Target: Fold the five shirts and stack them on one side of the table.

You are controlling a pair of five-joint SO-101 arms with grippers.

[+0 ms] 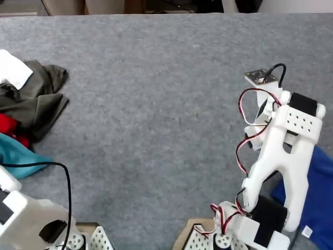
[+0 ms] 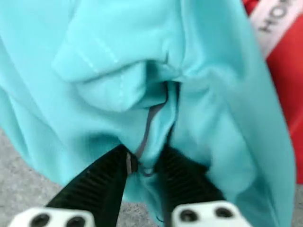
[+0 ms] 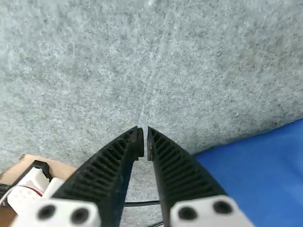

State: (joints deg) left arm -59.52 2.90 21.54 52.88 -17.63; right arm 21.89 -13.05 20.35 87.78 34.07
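We find the left hand (image 2: 144, 163) pinched narrow on a raised fold of the crumpled turquoise cloth shirt (image 2: 142, 71), with a red garment (image 2: 279, 71) just beyond its fingertips. The right hand (image 3: 142, 137) is closed and empty over the grey felt tabletop (image 3: 142, 56), with a blue shirt (image 3: 255, 165) just beside it. We advise lifting slowly and clear of the red garment, since the bite looks shallow and may slip.

a white shirt (image 1: 11, 69), olive shirt (image 1: 44, 101), red shirt (image 1: 6, 125) and teal shirt (image 1: 18, 155) lie crumpled together at the table's (image 1: 156, 104) left edge. a blue shirt (image 1: 318, 194) lies at its right edge.
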